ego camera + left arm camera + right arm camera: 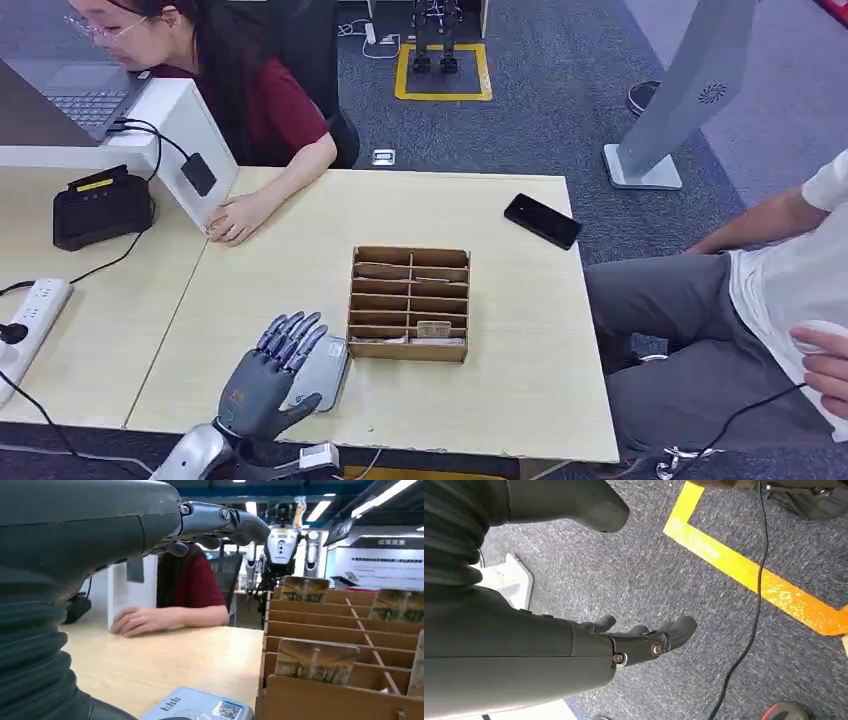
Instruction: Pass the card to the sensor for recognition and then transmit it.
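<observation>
Both hands empty, left hand (268, 378) fingers (292, 335) spread

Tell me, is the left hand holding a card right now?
No: in the head view the left hand hovers with fingers spread above the grey sensor, while the cards stay in the wooden organizer.

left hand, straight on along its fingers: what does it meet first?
The left hand points up and slightly right across the table, above the grey sensor. Straight on, it likely grazes the left wall of the wooden card box; depth is unclear, so it might pass beside it.
</observation>
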Tool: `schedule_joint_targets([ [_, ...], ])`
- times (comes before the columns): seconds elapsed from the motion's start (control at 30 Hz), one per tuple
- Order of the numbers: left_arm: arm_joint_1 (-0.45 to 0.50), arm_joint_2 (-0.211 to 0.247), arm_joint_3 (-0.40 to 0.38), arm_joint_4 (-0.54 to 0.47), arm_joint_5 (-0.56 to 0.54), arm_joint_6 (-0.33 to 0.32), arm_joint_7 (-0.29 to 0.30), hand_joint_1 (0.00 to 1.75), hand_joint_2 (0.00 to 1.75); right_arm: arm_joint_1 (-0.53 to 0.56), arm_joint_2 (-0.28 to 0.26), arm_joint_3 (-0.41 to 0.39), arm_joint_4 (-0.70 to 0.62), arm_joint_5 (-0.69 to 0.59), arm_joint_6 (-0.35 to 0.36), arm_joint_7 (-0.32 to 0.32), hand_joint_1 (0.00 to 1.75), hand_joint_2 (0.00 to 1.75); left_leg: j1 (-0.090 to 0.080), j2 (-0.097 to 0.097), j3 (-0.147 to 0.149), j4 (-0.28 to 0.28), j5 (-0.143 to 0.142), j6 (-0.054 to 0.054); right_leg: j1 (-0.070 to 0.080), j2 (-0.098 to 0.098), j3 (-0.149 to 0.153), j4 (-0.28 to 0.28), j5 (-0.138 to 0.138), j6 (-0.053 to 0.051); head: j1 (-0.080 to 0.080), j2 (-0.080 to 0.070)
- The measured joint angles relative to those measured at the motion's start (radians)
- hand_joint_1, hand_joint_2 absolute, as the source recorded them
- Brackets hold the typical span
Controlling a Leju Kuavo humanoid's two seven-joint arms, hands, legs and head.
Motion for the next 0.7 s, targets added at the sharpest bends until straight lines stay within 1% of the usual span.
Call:
schedule_joint_targets([
  [0.07,-0.018,-0.012,0.0,0.025,-0.037,0.006,0.016,0.0,1.75,-0.001,0.0,0.0,0.0,0.003,0.0,-0.001,0.0,1.75,0.0,0.0,0.0,0.0,0.0,0.0,0.0,0.0,0.0,0.0,0.0,0.0,0.0,0.0],
  [0.23,-0.05,-0.034,0.0,0.07,-0.061,0.018,0.032,0.0,1.75,-0.001,0.0,0.0,0.0,0.015,-0.001,-0.003,0.0,1.75,0.0,0.0,0.0,0.0,0.0,0.0,0.0,0.0,0.0,0.0,0.0,0.0,0.0,0.0],
  [0.7,-0.074,-0.066,-0.009,0.118,-0.069,0.017,0.033,0.0,1.75,-0.002,0.0,-0.001,0.0,0.015,0.002,0.015,0.0,1.75,0.0,0.0,0.0,0.0,0.0,0.0,0.0,0.0,0.0,0.0,0.0,0.0,0.0,0.0],
])
